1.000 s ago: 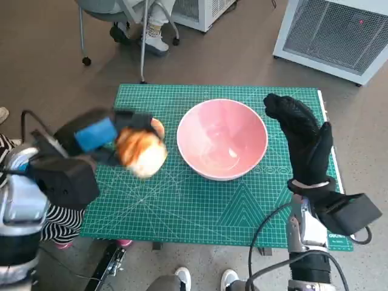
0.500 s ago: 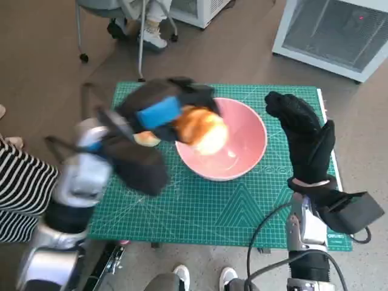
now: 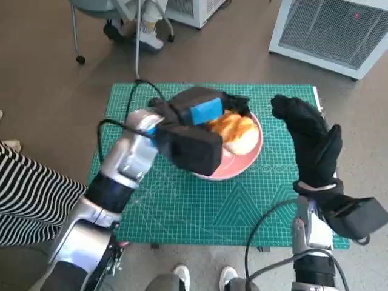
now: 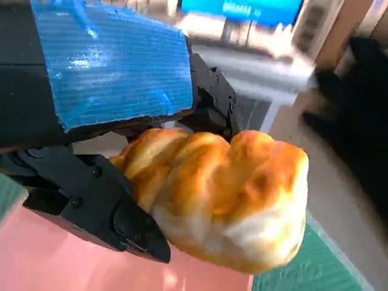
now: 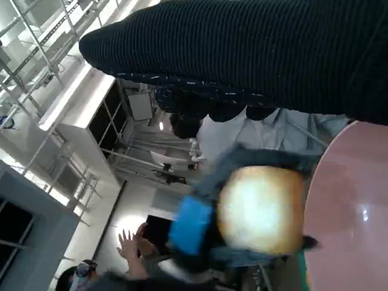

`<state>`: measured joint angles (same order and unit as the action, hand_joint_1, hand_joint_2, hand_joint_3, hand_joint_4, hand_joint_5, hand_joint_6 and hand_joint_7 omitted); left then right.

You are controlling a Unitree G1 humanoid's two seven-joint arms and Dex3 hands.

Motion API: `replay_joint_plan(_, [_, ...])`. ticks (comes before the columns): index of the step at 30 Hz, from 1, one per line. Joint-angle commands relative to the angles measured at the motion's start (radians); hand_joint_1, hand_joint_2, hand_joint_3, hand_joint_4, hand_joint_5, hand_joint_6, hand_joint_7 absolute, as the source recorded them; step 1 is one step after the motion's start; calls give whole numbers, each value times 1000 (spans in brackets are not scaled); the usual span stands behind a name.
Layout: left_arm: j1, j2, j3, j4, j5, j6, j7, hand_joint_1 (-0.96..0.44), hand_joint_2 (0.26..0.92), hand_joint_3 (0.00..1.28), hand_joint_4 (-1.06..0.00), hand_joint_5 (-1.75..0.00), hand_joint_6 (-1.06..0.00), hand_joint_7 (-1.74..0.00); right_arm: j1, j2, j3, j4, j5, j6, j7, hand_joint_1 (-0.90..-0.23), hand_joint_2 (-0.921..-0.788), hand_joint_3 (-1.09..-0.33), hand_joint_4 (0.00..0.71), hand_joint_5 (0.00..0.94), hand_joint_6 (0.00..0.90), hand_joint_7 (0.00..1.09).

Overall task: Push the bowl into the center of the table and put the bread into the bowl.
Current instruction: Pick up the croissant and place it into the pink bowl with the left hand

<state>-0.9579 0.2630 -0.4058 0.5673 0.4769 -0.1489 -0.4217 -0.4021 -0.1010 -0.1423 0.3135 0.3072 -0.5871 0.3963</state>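
Left hand (image 3: 203, 112) fingers clasped round the bread (image 3: 236, 133) over the bowl (image 3: 242, 160); right hand (image 3: 309, 139) empty, fingers loosely extended.

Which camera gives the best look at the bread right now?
The left wrist view: the bread fills it, sharp, gripped by the left hand. The head view shows it small above the bowl; the right wrist view shows it blurred.
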Motion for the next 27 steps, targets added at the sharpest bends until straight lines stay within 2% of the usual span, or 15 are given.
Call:
replay_joint_plan(1, [-40,-4,-43,99,38,-45,-5,-221,820,14,-235,-40,-257,-113,32,-3,-6,3,-20,-3,-15,-686,-921,-751,157,4,40,466])
replay_joint_plan(7, [-53,5,-55,172,47,-115,11,-427,825,10,-107,-5,-201,-38,36,-3,-8,4,-18,-7,-20,-690,-921,-748,159,4,44,464])
replay_joint_plan(16, [-38,49,-7,171,8,-203,18,-679,865,17,-39,0,-162,-6,33,-3,-9,6,-18,-4,-26,-690,-921,-746,160,4,48,460])
replay_joint_plan(22, [-26,117,48,115,-34,-251,-15,-771,912,26,-23,-1,-152,-2,26,-2,-7,9,-20,-2,-33,-690,-921,-746,161,4,51,458])
replay_joint_plan(27, [-29,187,100,88,-85,-259,-69,-786,919,28,-23,-2,-154,-3,25,-1,-6,9,-19,-2,-35,-690,-921,-744,162,4,57,456])
